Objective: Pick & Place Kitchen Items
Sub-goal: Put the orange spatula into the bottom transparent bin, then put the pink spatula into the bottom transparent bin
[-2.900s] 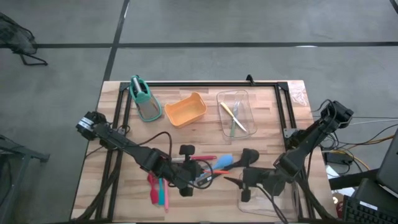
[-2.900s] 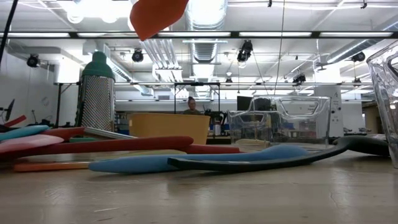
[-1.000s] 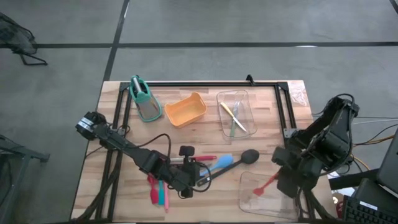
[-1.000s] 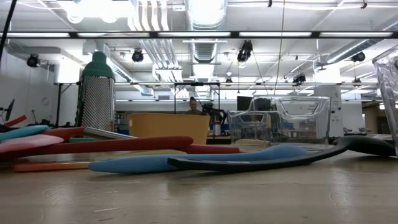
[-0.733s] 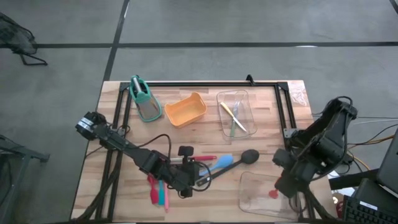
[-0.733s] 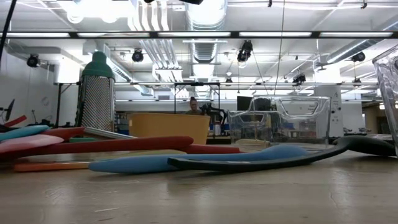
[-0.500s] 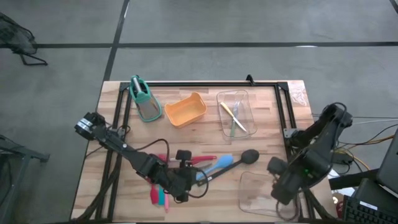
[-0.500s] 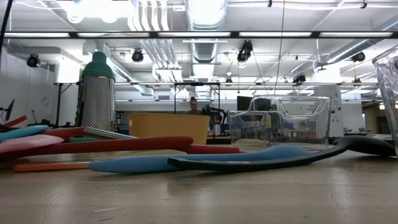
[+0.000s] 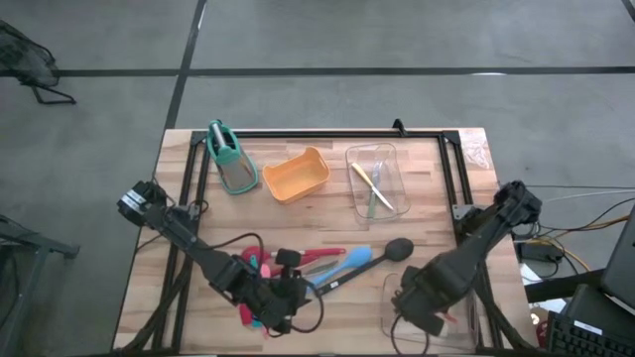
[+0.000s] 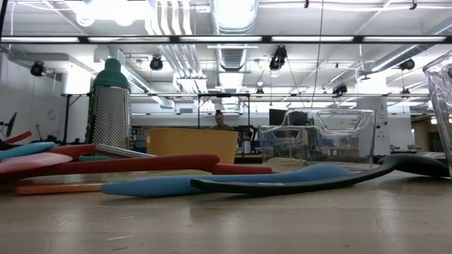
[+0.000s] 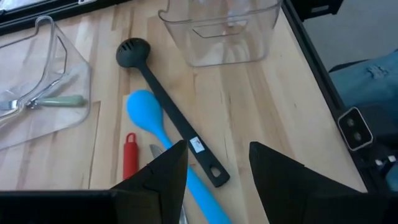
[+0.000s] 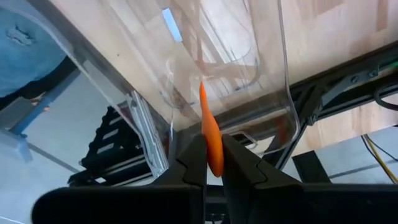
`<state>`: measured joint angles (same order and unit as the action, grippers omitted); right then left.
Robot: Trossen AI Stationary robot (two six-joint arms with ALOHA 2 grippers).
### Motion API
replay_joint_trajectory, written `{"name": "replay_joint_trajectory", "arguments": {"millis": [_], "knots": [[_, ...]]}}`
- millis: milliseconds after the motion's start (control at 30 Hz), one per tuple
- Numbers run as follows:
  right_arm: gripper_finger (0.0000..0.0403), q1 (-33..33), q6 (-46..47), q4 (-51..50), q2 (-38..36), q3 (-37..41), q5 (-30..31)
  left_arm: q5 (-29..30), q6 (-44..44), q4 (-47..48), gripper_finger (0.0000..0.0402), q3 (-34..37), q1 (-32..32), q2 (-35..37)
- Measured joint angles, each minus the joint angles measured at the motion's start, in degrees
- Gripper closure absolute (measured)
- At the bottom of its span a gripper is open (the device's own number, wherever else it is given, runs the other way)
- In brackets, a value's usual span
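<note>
Red, pink and teal utensils (image 9: 316, 257) lie in a loose pile near the table's middle front. A blue spatula (image 11: 149, 115) and a black ladle (image 11: 163, 111) lie flat beside them. My left gripper (image 11: 214, 169) hovers open above the pile, just short of the ladle's handle end, with nothing between its fingers. My right gripper (image 12: 214, 158) is shut on an orange utensil (image 12: 210, 134) and points steeply down over the near clear tray (image 9: 389, 290). In the high view the right arm hides most of that utensil. My right gripper pinches the orange utensil between its two fingers, which press on its two flat faces (image 12: 213, 148); the utensil shows edge-on. The fingers slant down from above. The utensil's narrow far end (image 12: 202, 93) reaches down into the clear tray; whether it touches the tray cannot be told.
A teal-handled grey grater (image 9: 230, 159), an orange tub (image 9: 296, 176) and a second clear tray (image 9: 389, 157) with yellow and green pieces stand along the far side. A black frame (image 9: 327, 133) rims the table. Bare wood lies between the pile and the far row.
My right gripper has come down and toward the table's right and near edge, over the near clear tray. It has tipped to point more steeply down, now shut on the orange utensil. My left gripper has swung a little toward the near edge and opened.
</note>
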<state>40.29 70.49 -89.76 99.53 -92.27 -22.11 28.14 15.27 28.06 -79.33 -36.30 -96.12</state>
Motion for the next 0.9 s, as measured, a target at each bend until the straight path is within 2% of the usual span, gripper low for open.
{"name": "replay_joint_trajectory", "arguments": {"millis": [233, 700, 900], "knots": [[0.0366, -1.39, -4.47, 0.38, 2.18, 0.02, -0.03, 0.03, 0.26, 0.93, 0.0223, 0.09, -0.65, 0.00], [0.0237, -1.69, -6.40, 1.98, 3.46, 0.09, 4.74, 0.06, 2.70, 1.10, 0.0223, 2.91, -0.62, 0.00], [0.0201, -1.67, -6.47, 2.08, 3.30, -0.20, 8.36, 0.02, 3.38, 3.17, 0.0223, 2.93, -0.95, 0.00]]}}
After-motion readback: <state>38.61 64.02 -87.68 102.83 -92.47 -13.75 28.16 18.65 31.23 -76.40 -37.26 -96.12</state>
